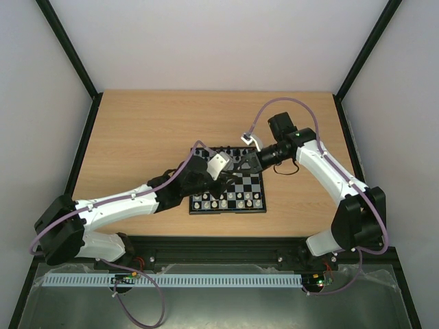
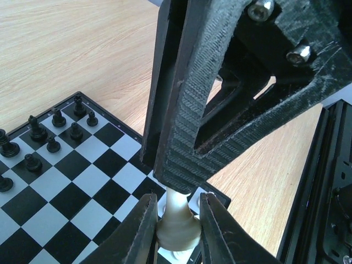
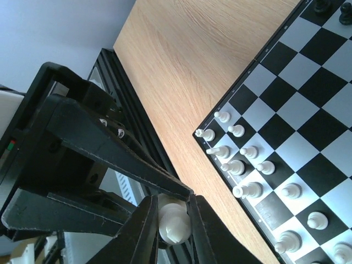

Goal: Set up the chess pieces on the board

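The board [image 1: 263, 179] lies mid-table, with cream-white chess pieces [image 1: 226, 201] along its near edge and black ones [image 1: 232, 151] along its far edge. My two grippers meet above it. My left gripper [image 1: 228, 173] is shut on the base of a cream-white piece [image 2: 177, 228], its fingers [image 2: 144, 220] on both sides. My right gripper [image 1: 244, 164] comes down from above [image 2: 187, 159] and is shut on the top of the same piece [image 3: 172, 223]. The left fingers [image 3: 137, 165] cross the right wrist view.
Black pieces [image 2: 55, 132] stand on the board's far rows [image 2: 71, 192]. Cream pieces [image 3: 236, 165] stand along the board's near edge. Bare wooden table [image 1: 151, 137] surrounds the board. A black frame rail [image 1: 219, 243] runs along the near edge.
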Tool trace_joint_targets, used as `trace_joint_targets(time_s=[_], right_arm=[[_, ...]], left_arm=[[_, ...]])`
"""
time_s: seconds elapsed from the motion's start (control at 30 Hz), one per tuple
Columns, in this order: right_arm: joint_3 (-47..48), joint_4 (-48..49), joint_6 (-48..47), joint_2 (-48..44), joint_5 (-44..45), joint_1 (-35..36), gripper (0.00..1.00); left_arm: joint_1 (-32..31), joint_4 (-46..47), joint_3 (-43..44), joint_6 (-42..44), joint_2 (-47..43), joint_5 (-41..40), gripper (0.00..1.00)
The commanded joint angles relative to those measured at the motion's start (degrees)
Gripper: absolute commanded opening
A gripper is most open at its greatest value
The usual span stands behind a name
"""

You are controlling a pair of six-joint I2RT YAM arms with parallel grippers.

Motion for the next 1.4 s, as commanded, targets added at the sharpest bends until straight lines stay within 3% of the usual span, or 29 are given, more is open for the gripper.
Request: trace_joint_targets(time_s=[0.0,0.07,0.17,0.27,0.33,0.47,0.67,0.87,1.03,1.37], right_arm=[[-0.72,-2.65,-0.87,-0.31,-1.88,0.24,0.13],[-0.72,-2.55,-1.14,-0.89,-1.51,0.23,0.09],[-1.08,-0.76,-0.94,-2.91,1.26,0.24,0.07],[-3.25,4.25,0.3,-6.75,6.09,0.27,0.07],[-5.27,8.14,-0.09,-9.49,8.73,0.28,0.07],[-9.45,13.12,-3.05,-14.14,15.07,1.13,0.07],[-14.84,17.01,-10.25,-17.23,27.49,9.11,0.07],[-18.41,17.83,-15.83,-16.16,35.62,19.17,0.08],[-20.55,18.59,-17.45,-12.92,36.18,22.91,0.08],[-23.27,22.4,-17.31,-9.49,36.41,24.15,0.08]], left_arm=[[-0.37,0.96,0.83,0.42,0.26,-0.98,0.13],[-0.37,-0.69,1.73,-0.77,0.78,-2.85,0.22],[0.03,-4.9,4.08,-4.94,0.63,-8.3,0.5],[1.57,-10.09,6.85,-7.62,-1.26,-8.88,0.66],[2.92,-15.15,9.39,-8.59,-2.49,-8.21,0.75],[7.1,-26.01,14.91,-9.65,-3.85,-5.83,0.84],[17.5,-33.79,16.4,-5.66,-3.75,-8.61,0.87],[23.57,-25.32,5.41,-1.83,-8.9,-14.43,0.87],[24.22,-25.22,4.23,-1.34,-10.85,-18.89,0.88],[24.24,-25.45,4.23,-0.58,-10.49,-17.94,0.88]])
